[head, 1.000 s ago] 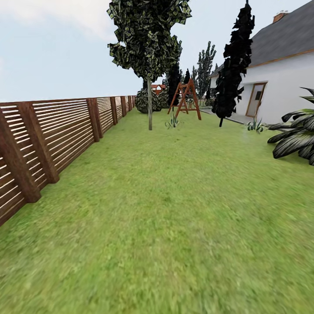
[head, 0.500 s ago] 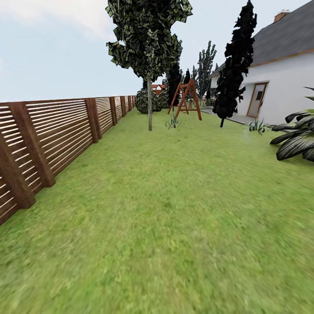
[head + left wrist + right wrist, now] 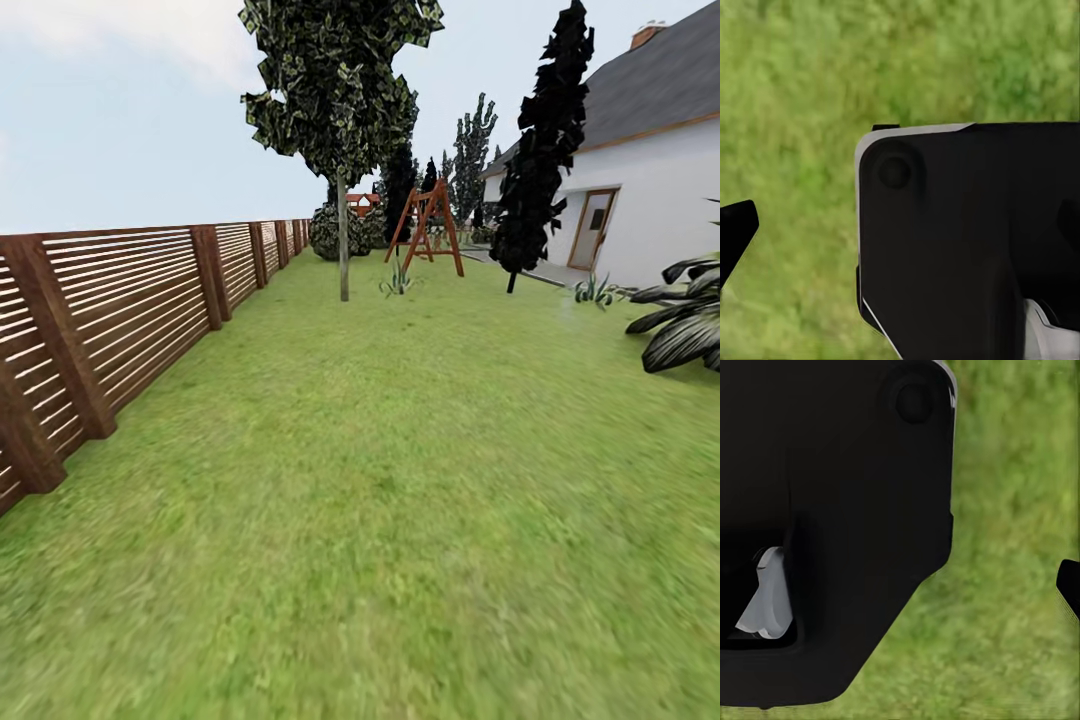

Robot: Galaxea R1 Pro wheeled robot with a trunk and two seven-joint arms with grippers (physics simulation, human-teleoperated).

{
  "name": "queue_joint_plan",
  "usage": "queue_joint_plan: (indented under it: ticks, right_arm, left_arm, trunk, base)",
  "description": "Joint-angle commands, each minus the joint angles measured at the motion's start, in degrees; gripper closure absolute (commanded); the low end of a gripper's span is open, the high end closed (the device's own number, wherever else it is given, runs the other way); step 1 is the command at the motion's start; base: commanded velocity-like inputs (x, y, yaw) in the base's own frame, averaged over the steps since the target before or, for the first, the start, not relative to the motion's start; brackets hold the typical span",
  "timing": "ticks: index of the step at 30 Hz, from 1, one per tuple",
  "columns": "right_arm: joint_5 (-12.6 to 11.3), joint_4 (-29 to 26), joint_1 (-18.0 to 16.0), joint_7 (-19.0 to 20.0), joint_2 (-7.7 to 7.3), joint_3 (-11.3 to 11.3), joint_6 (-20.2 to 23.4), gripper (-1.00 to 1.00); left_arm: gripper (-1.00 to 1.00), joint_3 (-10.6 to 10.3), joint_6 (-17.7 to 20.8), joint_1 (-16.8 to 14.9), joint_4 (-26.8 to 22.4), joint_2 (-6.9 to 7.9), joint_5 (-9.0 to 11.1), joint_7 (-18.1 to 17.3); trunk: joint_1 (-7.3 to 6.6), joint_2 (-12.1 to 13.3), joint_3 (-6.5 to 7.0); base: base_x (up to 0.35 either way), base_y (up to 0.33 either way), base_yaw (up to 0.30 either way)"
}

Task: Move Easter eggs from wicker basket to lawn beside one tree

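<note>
Fence (image 3: 110,300) posts slide past at nine o'clock as I roll over the lawn (image 3: 400,480) toward the tree (image 3: 343,240) at twelve, scouting, both grippers' spread untellable.

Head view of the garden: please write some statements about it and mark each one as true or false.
1. A brown slatted fence runs along the left side of the lawn. True.
2. The tree with the thin pale trunk stands on the lawn ahead. True.
3. A wicker basket stands in the middle of the grass. False: the grass ahead carries no basket in this view.
4. A red-brown wooden swing frame stands far behind, near the white house. True.
5. The house is on the left and the fence on the right. False: the house is on the right, the fence on the left.
</note>
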Motion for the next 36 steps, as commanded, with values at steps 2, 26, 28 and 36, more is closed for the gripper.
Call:
queue_joint_plan:
  ticks: [2,26,28,36]
  right_arm:
    - [0.01,-0.02,0.00,-0.07,0.00,-0.02,-0.16,-1.00]
    - [0.01,-0.03,0.00,-0.05,-0.01,-0.02,-0.16,-1.00]
    - [0.01,-0.03,0.00,-0.08,0.00,-0.02,-0.16,-1.00]
    - [0.01,-0.03,0.00,-0.06,0.01,-0.02,-0.16,-1.00]
  left_arm:
    - [-1.00,-0.04,-0.18,-0.05,0.03,0.01,-0.03,-0.02]
    - [-1.00,-0.04,-0.27,-0.06,0.03,0.01,-0.03,-0.02]
    - [-1.00,-0.04,-0.29,-0.06,0.03,0.01,-0.03,-0.02]
    - [-1.00,-0.04,-0.35,-0.06,0.03,0.01,-0.03,-0.02]
  trunk:
    - [0.07,-0.10,-0.11]
    - [0.07,-0.10,-0.11]
    - [0.07,-0.10,-0.11]
    - [0.07,-0.10,-0.11]
  base:
    - [0.328,0.000,0.000]
    - [0.328,0.000,0.000]
    - [0.328,0.000,0.000]
    - [0.328,0.000,0.000]
